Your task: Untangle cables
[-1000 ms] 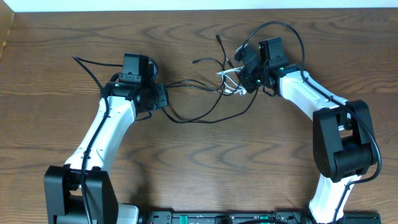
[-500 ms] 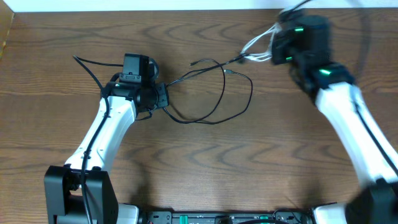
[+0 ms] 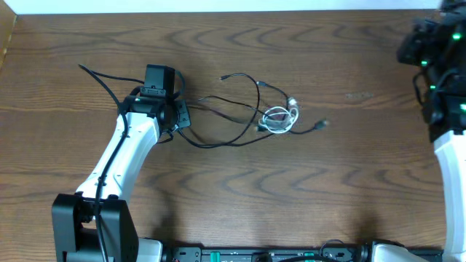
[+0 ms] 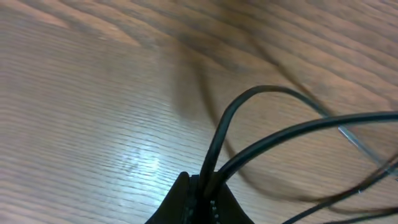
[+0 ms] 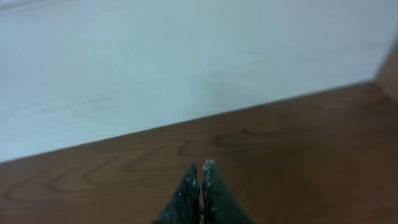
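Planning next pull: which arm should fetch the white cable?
Likely right: the right gripper is shut, empty, though far off; the left gripper pinches the black cable. The white cable lies free.

The left arm (image 3: 118, 156) has white tubular links, black joints, a boxy black camera block behind the hand and a thin black wire along its shell. The right arm (image 3: 451, 166) matches, green lamps glowing on its black wrist. The right gripper (image 5: 199, 167) has dark, tapered, pale-flecked fingers.

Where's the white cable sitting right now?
In the overhead view, the white cable lies in a small coil on the table, just right of centre, at the right end of the loops of the black cable.
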{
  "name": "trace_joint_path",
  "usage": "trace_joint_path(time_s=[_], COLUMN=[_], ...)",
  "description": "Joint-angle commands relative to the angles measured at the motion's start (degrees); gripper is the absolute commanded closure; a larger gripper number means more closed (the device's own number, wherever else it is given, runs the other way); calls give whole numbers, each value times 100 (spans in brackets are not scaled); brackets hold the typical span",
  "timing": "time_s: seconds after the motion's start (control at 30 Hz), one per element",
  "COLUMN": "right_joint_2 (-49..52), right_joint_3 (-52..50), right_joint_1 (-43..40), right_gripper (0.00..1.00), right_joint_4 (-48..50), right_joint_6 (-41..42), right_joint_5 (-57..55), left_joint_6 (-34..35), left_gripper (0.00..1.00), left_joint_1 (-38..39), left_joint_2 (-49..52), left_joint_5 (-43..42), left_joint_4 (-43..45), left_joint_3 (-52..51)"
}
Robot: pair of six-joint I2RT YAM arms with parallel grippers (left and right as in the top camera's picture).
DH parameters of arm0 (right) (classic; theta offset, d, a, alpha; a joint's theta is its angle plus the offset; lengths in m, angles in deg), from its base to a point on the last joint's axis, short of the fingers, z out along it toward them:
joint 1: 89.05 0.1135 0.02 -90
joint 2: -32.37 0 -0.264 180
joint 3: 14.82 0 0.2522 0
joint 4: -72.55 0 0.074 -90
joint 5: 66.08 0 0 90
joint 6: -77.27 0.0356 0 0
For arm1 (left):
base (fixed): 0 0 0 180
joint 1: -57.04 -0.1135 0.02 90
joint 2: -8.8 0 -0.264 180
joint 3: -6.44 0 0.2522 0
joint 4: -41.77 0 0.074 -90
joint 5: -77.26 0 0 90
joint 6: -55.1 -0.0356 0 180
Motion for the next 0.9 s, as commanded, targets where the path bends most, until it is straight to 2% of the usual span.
trace_joint_path(time_s=[0.0,0.1,0.17,0.23,0.4,0.57,0.67,0.73,0.87], right_joint_2=[74,234,369,546,1054,1379,1482,1563,1759], right_joint_3=[39,39,39,39,39,39,39,39,39], right_joint_1=[-365,-428,-350,-195,313,743,962,1139,1287], right_gripper=[99,98,92,83,68,61,60,62,62], right_joint_4=[-68,-85,-105,-223,-568,-809,-872,-907,-903], right_joint_6=[238,-2,-389,-632,-785,-1298,-1445,-1478,-1478], right_joint_5=[918,1766,2409,2909,3042,3058,3058,3005,2905], left_joint_6=[127,125,125,103,-70,26,588,1224,1967], left_gripper=[92,92,93,92,92,92,92,93,92], left_joint_1=[-22,-17,-17,-17,-17,-17,-17,-17,-17], left_joint_2=[50,50,50,48,35,-186,-435,-721,-1182], left_joint_5=[328,271,166,-306,-1947,-3265,-3665,-3709,-3707], left_joint_4=[-7,63,155,363,1241,2367,3211,3917,4662], left_joint_3=[-63,-63,-63,-61,7,179,208,208,208])
